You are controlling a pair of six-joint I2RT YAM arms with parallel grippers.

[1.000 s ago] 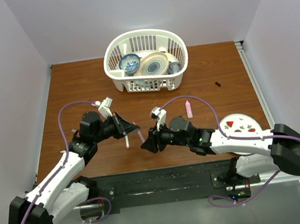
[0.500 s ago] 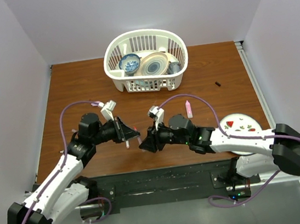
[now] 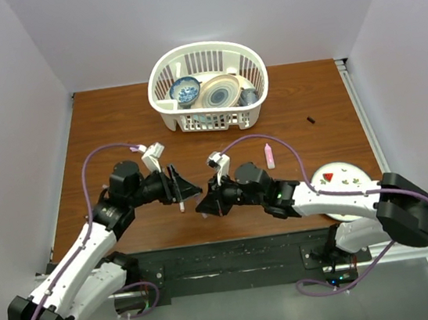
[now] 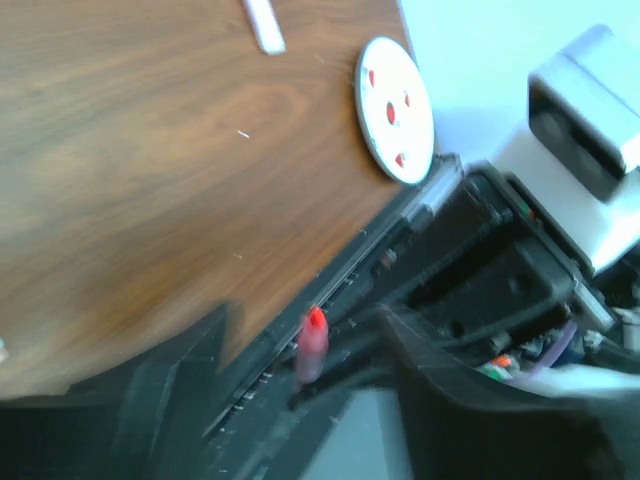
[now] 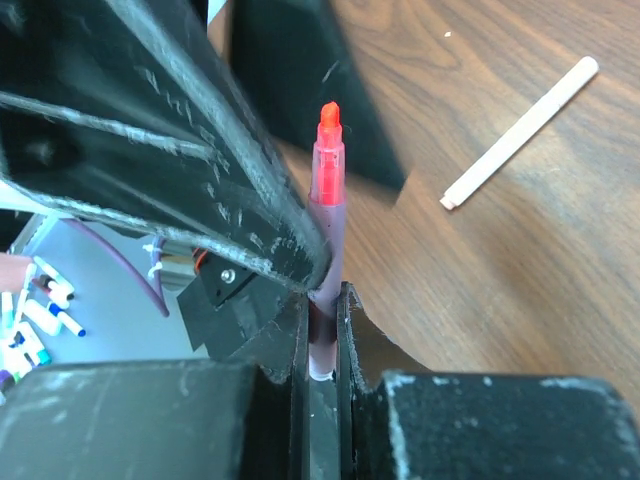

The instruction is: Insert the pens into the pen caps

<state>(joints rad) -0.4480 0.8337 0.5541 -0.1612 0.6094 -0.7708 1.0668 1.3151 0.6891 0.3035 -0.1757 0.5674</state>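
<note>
Two robot arms meet over the near middle of a brown wooden tabletop (image 3: 115, 126), seen from above. The right tool (image 3: 202, 206) is clenched on a dark pink pen (image 5: 326, 190), gripping its lower barrel so that the bright red-orange tip sticks out past the fingers and points toward the other arm. The left tool (image 3: 189, 188) faces it with its jaws released and spread apart; the pen's tip sits in the gap between its black fingers (image 5: 200, 130), and whether either finger touches the pen cannot be told. A white pen (image 5: 520, 128) lies flat on the tabletop just beside the two tools. A lilac-pink highlighter (image 3: 269, 155) lies on the wood to the right of the tools, beyond the right arm. A black cap (image 3: 311, 120) lies alone farther toward the back right, well apart from everything else. A white plate (image 3: 342, 177) with red strawberry marks sits at the near right, partly under the right arm. A white basket (image 3: 160, 80) holding blue-patterned bowls (image 3: 184, 91) stands at the back centre.
</note>
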